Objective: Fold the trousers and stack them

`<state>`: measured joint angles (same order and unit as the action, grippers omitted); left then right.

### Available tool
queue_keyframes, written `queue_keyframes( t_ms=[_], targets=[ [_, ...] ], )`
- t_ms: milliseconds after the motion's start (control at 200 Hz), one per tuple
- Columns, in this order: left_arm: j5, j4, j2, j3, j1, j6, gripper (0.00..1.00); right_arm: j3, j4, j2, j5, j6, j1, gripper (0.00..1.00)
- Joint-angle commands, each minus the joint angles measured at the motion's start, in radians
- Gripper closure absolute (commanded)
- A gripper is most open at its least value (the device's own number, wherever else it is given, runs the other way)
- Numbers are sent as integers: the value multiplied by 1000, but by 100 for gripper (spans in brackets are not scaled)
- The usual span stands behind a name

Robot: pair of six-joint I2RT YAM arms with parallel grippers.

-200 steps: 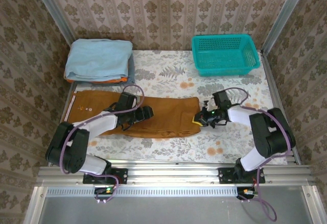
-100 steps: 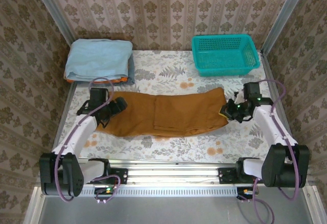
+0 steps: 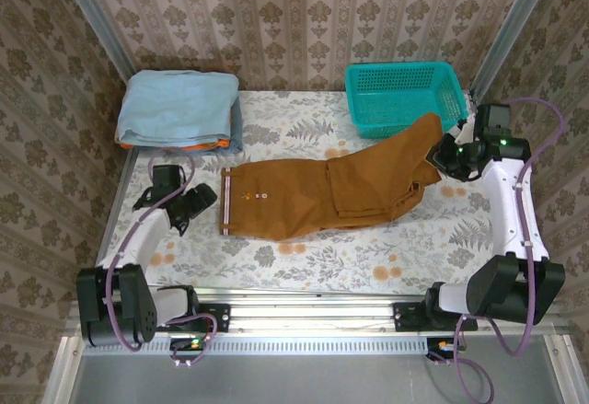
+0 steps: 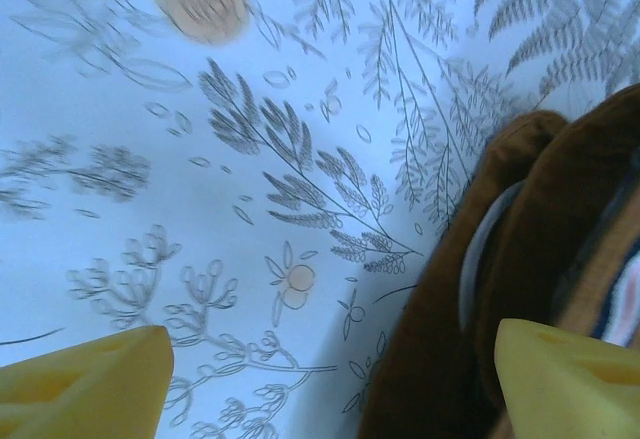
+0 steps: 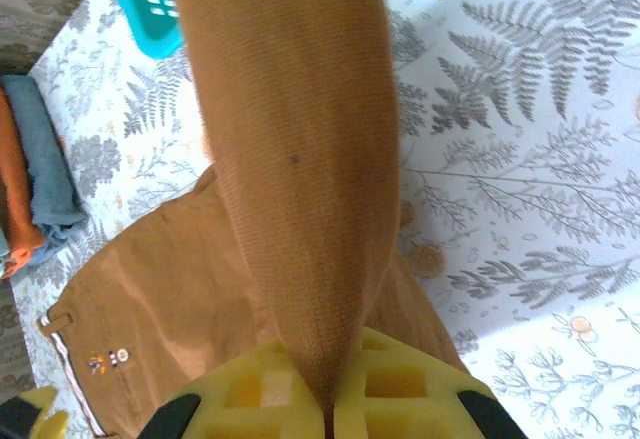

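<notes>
My right gripper [image 3: 444, 153] is clamped on a leg end of the trousers [image 3: 304, 202], holding it raised at the right of the top view, just in front of the basket [image 3: 402, 100]. My left gripper [image 3: 198, 200] hovers with jaws apart above the table [image 3: 304, 261], just beside the waistband at the left. The rest of the trousers lies stretched across the middle. I judge the work early: no tidy fold is made yet, and stacking on the pile [image 3: 179, 109] at upper left remains.
</notes>
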<state>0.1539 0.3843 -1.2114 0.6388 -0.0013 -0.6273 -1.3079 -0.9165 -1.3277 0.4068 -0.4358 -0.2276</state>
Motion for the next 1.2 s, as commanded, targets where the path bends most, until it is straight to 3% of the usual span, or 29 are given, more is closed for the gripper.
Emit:
queue_keyframes(
  t_ms=[0,80,210,425,660,785,970,1195],
  targets=[
    [152,-168,-37,-66,-44,-8,18,-84,-56,-27,37,29,91,100],
    [196,-230,-57,-82,-100,-14,19,-130,-79,-44,-1,28,200,100],
    [154,-208,-91,-90,-177,-9,23,-208,-82,-57,-59,-23,368,100],
    [135,-223,-46,-166,-181,-35,23,-373,-65,-230,-157,-117,690,100],
    [128,-203,16,-193,-180,-61,21,-653,-43,-556,-216,-201,994,100],
    [119,-202,12,-202,-177,-65,21,-823,-60,-738,-224,-237,1075,100],
    [143,-229,8,-226,-123,-72,21,-940,-57,-917,-195,-279,1150,100],
    [158,-194,28,-205,-82,-61,20,-876,31,-980,-170,-334,1185,100]
  ],
)
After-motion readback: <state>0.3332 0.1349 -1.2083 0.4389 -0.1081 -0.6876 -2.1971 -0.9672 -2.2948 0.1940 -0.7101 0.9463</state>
